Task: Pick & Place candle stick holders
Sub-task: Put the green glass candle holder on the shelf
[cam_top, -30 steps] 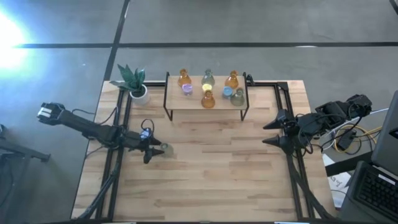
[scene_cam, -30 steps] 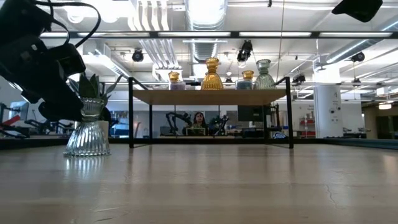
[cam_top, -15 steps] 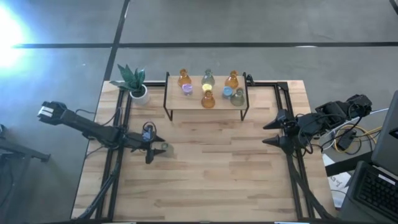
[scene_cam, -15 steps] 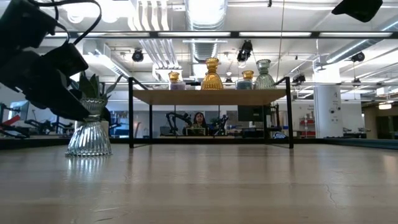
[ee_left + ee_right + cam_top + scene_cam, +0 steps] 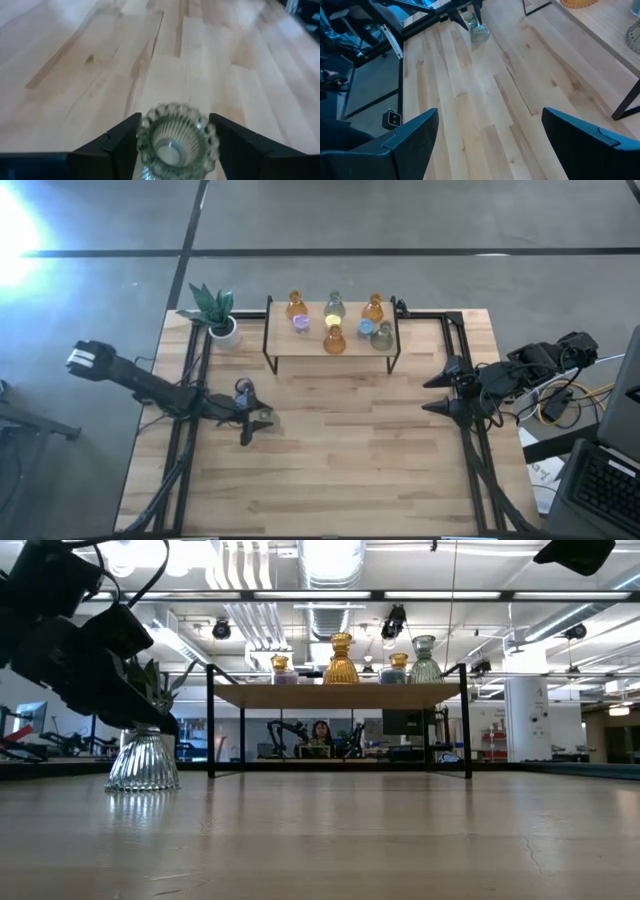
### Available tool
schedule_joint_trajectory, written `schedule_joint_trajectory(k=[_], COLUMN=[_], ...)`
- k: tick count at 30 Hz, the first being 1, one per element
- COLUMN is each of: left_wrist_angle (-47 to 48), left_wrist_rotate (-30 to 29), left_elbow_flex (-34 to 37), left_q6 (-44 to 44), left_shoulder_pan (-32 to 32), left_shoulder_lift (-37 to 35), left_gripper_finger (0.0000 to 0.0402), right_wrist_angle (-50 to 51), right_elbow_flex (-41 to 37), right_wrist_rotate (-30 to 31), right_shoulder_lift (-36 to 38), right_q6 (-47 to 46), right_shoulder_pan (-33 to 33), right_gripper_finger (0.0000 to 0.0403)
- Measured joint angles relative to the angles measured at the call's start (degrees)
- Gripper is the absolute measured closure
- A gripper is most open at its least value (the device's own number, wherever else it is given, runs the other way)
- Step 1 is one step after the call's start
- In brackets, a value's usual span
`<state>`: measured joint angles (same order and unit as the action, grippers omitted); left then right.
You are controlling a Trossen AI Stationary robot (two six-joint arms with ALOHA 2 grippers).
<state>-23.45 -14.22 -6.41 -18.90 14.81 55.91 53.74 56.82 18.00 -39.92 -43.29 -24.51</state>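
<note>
Wooden planks of the counter (image 5: pixel 330 450) lie under our left hand (image 5: pixel 252 420), whose fingers (image 5: pixel 122 137) sit on either side of a clear ribbed glass holder (image 5: pixel 176 140); we cannot tell whether they press on it. It stands upright on the counter's left part. Farther back, a low shelf (image 5: pixel 333 345) carries the other candle stick holders (image 5: pixel 334 337), amber, yellow, purple, blue and grey-green. Beside it sits a potted plant (image 5: pixel 216 312). Our right hand (image 5: pixel 437 389) waits spread apart at the right edge.
</note>
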Motion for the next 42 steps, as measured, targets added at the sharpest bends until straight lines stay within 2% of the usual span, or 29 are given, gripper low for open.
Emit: schedule_joint_trajectory(k=[8, 14, 18, 20, 24, 27, 29, 31, 36, 42], left_wrist_angle=[-0.33, 0.25, 0.71, 3.86, 15.58, 23.43, 26.79, 27.14, 27.36, 25.92], left_wrist_rotate=[-0.17, -0.4, -1.28, -2.66, -6.35, -12.82, -16.05, -16.56, -16.37, -14.61], left_elbow_flex=[-1.29, -5.01, -10.66, -15.01, -25.83, -33.86, -37.93, -40.83, -44.22, -43.99], left_q6=[0.66, 3.81, 6.63, 6.61, 6.62, 5.62, 4.89, 4.86, 5.87, 7.73], left_shoulder_pan=[-0.03, -0.07, -0.39, -1.41, -5.69, -10.54, -14.12, -17.58, -23.81, -26.71], left_shoulder_lift=[3.93, 4.24, 4.04, 3.93, 4.32, 5.55, 6.44, 7.35, 9.56, 12.1], left_gripper_finger=[0.027, 0.027, 0.027, 0.027, 0.027, 0.027, 0.027, 0.027, 0.027, 0.027], right_wrist_angle=[0.0, 0.02, 0.0, 0.0, 0.0, 0.0, 0.02, 0.02, 0.01, 0.02], right_elbow_flex=[0.0, 0.0, 0.0, 0.0, 0.0, 0.0, 0.0, 0.0, 0.0, 0.0], right_wrist_rotate=[-0.02, -0.01, -0.01, 0.0, 0.0, 0.0, -0.02, -0.01, 0.0, 0.0], right_shoulder_lift=[0.0, 0.0, 0.0, 0.0, 0.0, 0.0, 0.0, 0.0, 0.01, 0.0], right_q6=[0.0, 0.0, 0.0, 0.0, 0.0, 0.0, 0.0, 0.0, 0.0, 0.0], right_shoulder_pan=[0.0, 0.0, 0.0, 0.02, 0.02, 0.02, 0.0, 0.01, 0.02, 0.02], right_gripper_finger=[0.0063, 0.0062, 0.0055, 0.0053, 0.0056, 0.0061, 0.0062, 0.0062, 0.0054, 0.0049])
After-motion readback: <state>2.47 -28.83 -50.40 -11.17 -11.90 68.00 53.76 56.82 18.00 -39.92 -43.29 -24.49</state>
